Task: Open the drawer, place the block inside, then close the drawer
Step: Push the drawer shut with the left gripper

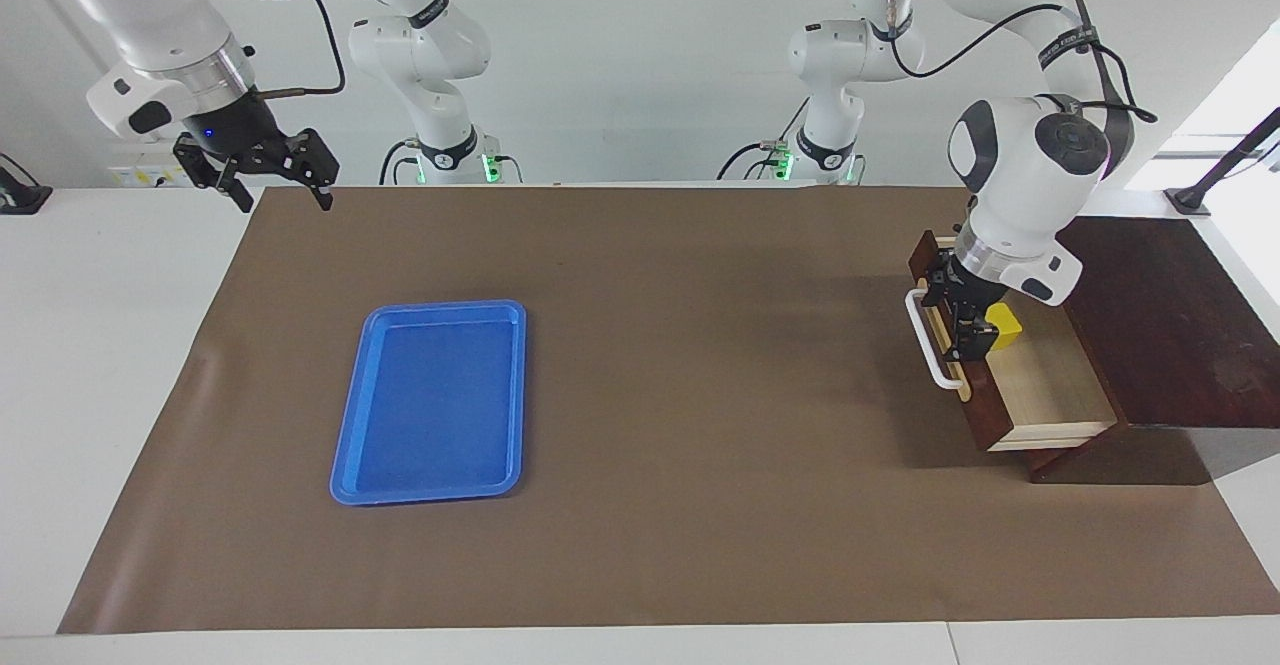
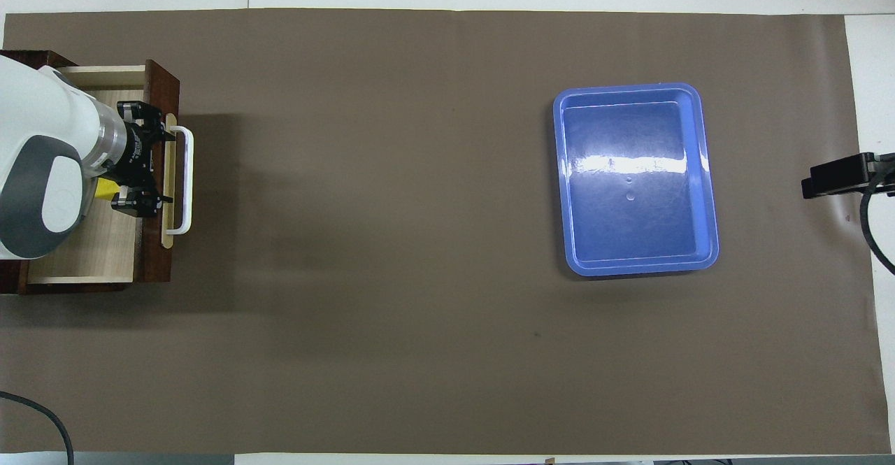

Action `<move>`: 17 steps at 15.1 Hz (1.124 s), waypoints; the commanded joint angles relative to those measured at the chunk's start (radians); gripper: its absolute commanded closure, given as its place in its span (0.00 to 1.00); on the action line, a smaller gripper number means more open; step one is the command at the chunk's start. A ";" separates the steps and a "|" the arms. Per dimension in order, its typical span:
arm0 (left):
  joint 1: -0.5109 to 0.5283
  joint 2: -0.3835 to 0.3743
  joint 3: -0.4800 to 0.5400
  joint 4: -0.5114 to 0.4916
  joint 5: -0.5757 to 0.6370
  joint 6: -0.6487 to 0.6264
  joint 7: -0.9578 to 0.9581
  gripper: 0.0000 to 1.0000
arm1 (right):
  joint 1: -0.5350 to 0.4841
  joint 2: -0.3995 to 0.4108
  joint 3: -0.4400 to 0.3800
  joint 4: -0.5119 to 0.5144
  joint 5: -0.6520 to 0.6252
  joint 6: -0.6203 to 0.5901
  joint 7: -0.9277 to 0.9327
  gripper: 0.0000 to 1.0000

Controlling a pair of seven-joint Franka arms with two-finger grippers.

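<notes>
The drawer [image 1: 1052,387] [image 2: 85,249] stands pulled out of its dark wooden box [image 1: 1172,337] at the left arm's end of the table. In it, close to the front panel, lies the yellow block [image 1: 1004,327] [image 2: 104,189], partly covered by the arm in the overhead view. My left gripper [image 1: 951,323] [image 2: 163,165] is open over the drawer's front panel, its fingers spread along the tan strip beside the white handle [image 1: 927,347] [image 2: 186,180]; nothing is held. My right gripper [image 1: 271,169] [image 2: 836,179] hangs open and empty above the table's edge at the right arm's end.
A flat blue tray [image 1: 352,445] [image 2: 570,192] lies on the brown mat [image 1: 700,395] toward the right arm's end. The white table surface [image 1: 110,345] borders the mat.
</notes>
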 commanded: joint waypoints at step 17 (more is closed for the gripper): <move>0.207 -0.121 -0.012 0.015 0.040 0.022 0.418 0.00 | -0.006 -0.015 0.012 -0.057 -0.014 0.052 -0.025 0.00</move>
